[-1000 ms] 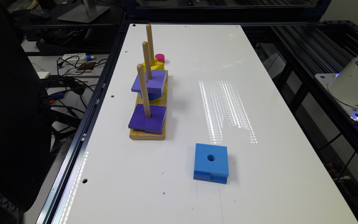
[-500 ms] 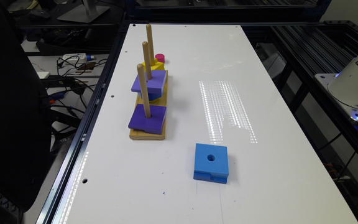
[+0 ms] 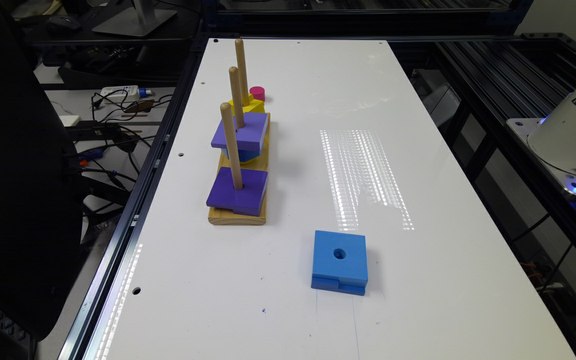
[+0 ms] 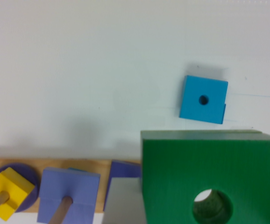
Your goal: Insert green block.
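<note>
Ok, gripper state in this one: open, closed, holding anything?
Gripper: cannot be told. The green block sits large and close under the wrist camera, which suggests it is being carried, but only one finger shows.

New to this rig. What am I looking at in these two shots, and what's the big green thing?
One shot comes from a fixed camera off the arm and looks down a white table; the other comes from a camera on the arm's wrist and looks straight down. On the table stands a wooden peg base with three upright pegs carrying purple, blue and yellow pieces. A blue block lies loose beside it. The green block, close under the wrist camera, seems to be carried by the arm, high above the base. Only one finger of the jaws can be made out.
</note>
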